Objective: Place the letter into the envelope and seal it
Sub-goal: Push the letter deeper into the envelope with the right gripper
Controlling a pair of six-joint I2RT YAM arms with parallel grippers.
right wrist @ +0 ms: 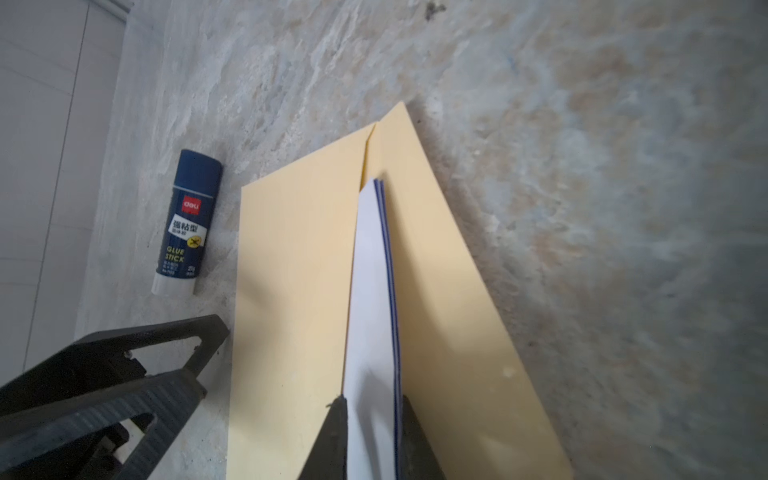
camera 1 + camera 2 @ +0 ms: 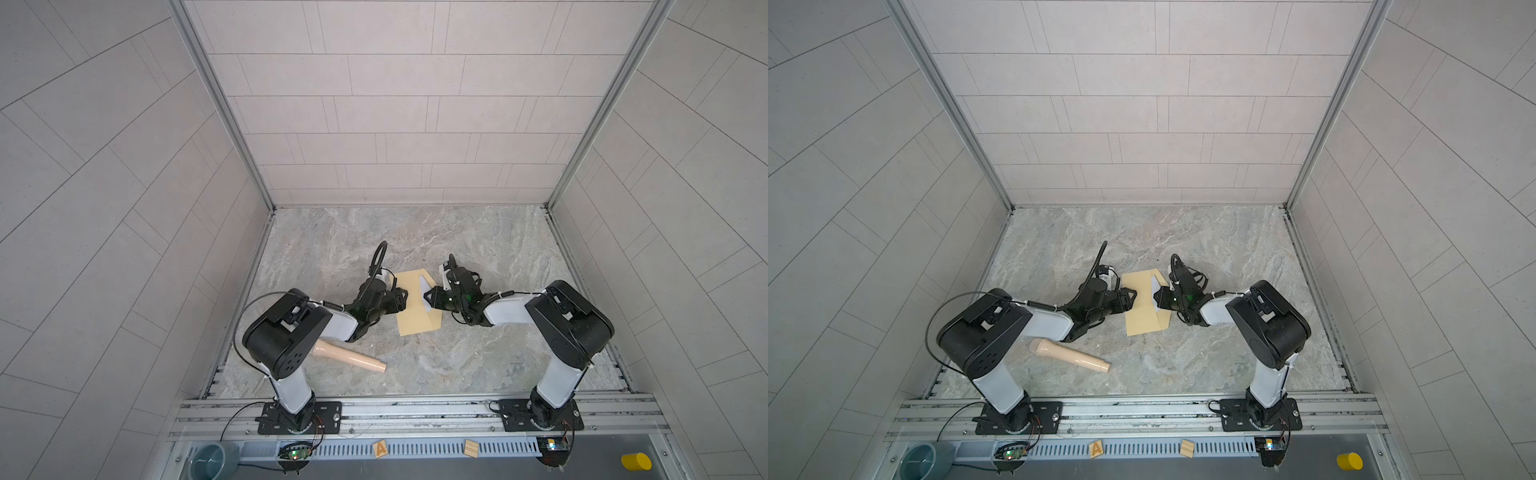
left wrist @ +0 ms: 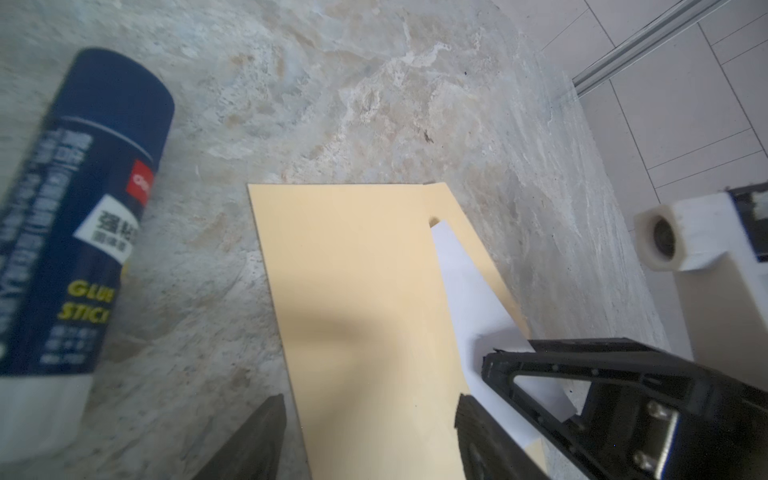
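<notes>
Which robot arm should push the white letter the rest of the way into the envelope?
Right, probably. The right gripper has the letter between its fingertips, at the mouth of the envelope. The left gripper is open at the opposite edge, so it is better suited to steadying the envelope.

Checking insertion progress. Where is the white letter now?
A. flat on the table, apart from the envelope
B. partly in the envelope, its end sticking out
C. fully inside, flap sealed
B: in the right wrist view the letter juts from the open envelope, with the right gripper straddling it.
</notes>
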